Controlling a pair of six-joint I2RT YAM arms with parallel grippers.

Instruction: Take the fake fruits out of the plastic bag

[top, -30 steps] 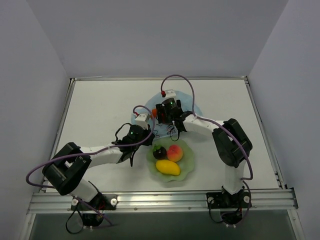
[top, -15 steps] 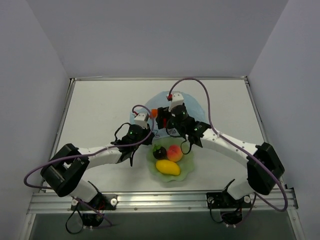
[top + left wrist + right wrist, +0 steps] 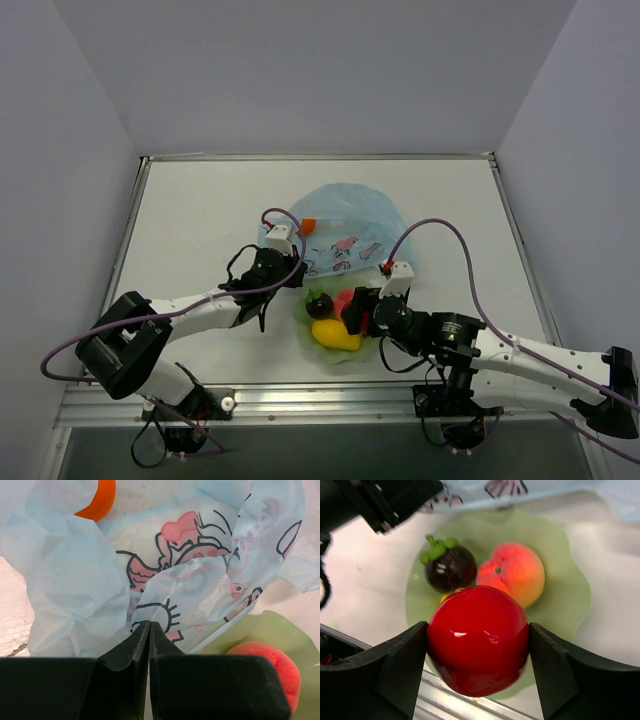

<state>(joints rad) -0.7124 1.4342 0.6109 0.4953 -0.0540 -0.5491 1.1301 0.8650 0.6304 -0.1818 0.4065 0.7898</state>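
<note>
Seen from above, a thin, crinkly light-blue plastic bag point(image 3: 350, 215) lies crumpled on the pale table point(image 3: 200, 210) near the middle of the frame. Its white panel shows pink cartoon figures with dark outlines. A smooth orange fruit point(image 3: 97, 500) peeks from the bag's folds at the upper left of the left wrist view.

The left gripper point(image 3: 149, 630) has its black fingers pressed tightly together on a fold of the bag's film at the bag's lower left edge.

Just below the bag sits a pale green bowl point(image 3: 570, 595) with a wavy scalloped rim. It holds a fuzzy-looking pink-orange peach point(image 3: 520, 572), a dark round mangosteen point(image 3: 447, 570) with a green cap, and a yellow mango point(image 3: 335, 336).

The right gripper point(image 3: 478, 632) is clamped on a glossy, round red fruit point(image 3: 477, 652), holding it above the bowl in the lower centre of the right wrist view.
</note>
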